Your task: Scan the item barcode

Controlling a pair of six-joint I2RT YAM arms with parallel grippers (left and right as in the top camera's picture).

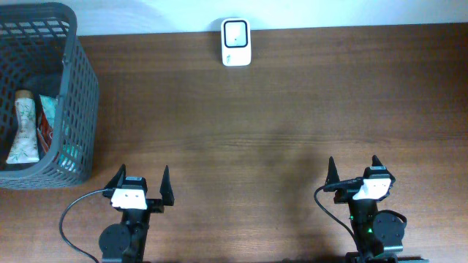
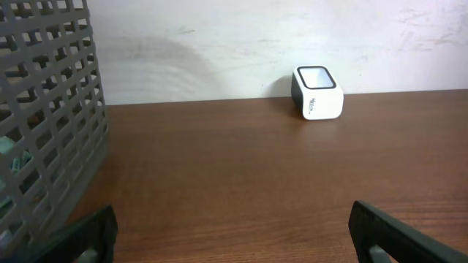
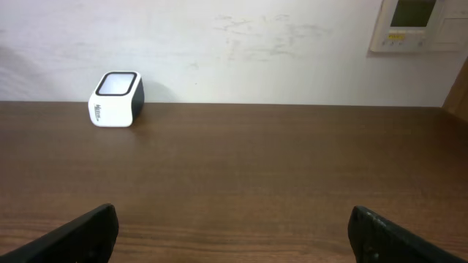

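white tube in basket, cap toward wall, left pincer, right pincer (wide)

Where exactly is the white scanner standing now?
In the overhead view the white scanner stands at the far edge of the table, near its middle, to the right of the grey basket.

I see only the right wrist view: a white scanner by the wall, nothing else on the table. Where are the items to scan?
Observer: In a grey basket on the robot's left side, ahead of the left gripper.
Operator: What is inside it?
Observer: A pale tube lies there, with a red-brown packet next to it.
Operator: Does the left gripper hold anything?
Observer: No, it is open and empty.
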